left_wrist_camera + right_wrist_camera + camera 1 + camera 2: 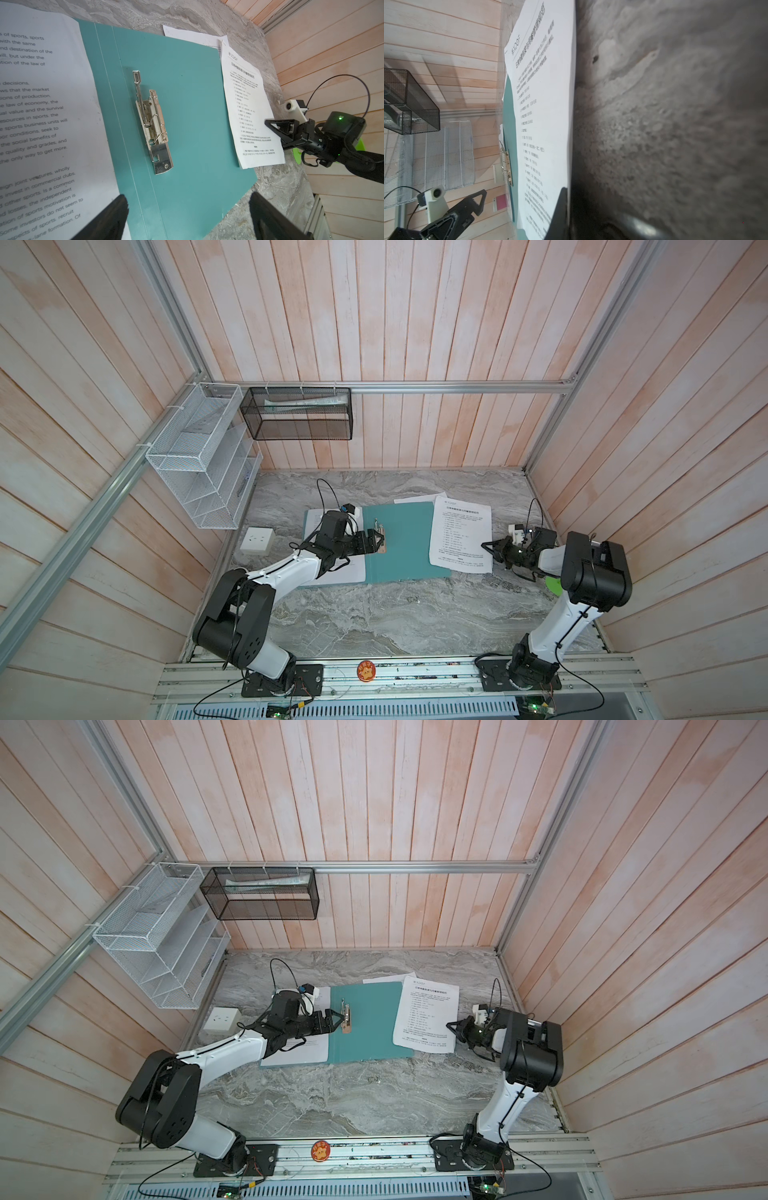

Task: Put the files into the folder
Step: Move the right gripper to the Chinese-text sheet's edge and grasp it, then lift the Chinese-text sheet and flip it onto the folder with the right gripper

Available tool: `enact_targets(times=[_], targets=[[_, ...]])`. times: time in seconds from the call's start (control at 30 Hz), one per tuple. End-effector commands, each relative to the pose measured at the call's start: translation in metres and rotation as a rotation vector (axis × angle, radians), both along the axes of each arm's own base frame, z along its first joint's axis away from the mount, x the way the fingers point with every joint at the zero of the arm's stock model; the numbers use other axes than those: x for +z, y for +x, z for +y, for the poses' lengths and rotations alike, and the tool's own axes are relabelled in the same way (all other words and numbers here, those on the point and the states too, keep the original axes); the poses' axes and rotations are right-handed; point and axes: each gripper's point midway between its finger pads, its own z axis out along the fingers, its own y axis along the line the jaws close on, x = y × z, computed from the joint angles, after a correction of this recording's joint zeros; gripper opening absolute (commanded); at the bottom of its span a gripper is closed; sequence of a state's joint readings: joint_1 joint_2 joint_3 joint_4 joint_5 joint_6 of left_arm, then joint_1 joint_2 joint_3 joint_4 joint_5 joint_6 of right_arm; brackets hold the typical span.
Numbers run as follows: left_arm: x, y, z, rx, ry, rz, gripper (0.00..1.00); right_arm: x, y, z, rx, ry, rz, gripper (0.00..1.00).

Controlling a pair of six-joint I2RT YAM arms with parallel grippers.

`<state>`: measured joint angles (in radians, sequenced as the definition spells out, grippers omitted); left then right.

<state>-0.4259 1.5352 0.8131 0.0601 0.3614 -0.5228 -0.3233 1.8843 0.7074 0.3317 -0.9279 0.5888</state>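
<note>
folder (399,547) open flat, long sides left-to-right

Two overhead views, two low wrist close-ups, common folder (187,104).

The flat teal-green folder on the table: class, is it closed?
No, the teal-green folder lies open, its silver metal clip exposed on the inside.

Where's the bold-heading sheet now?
In both top views the headed sheet lies right of centre, overlapping the right edge of the teal folder; the right pincer grips its outer edge.
</note>
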Motion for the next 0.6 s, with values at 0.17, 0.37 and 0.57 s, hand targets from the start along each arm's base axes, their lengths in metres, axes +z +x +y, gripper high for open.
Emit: enact_targets(times=[0.17,0.37,0.57], targets=[[-0.003,-0.003,0.002,0.0,0.018,0.01,0.93,0.071,0.003,0.013,-0.003,0.162,-0.142,0.0],[0.001,-0.003,0.004,0.008,0.02,0.007,0.93,0.147,0.007,0.026,0.012,0.226,-0.271,0.0],[0.007,-0.004,0.008,0.024,0.026,0.0,0.92,0.217,0.015,0.083,0.145,0.251,-0.39,0.0]])
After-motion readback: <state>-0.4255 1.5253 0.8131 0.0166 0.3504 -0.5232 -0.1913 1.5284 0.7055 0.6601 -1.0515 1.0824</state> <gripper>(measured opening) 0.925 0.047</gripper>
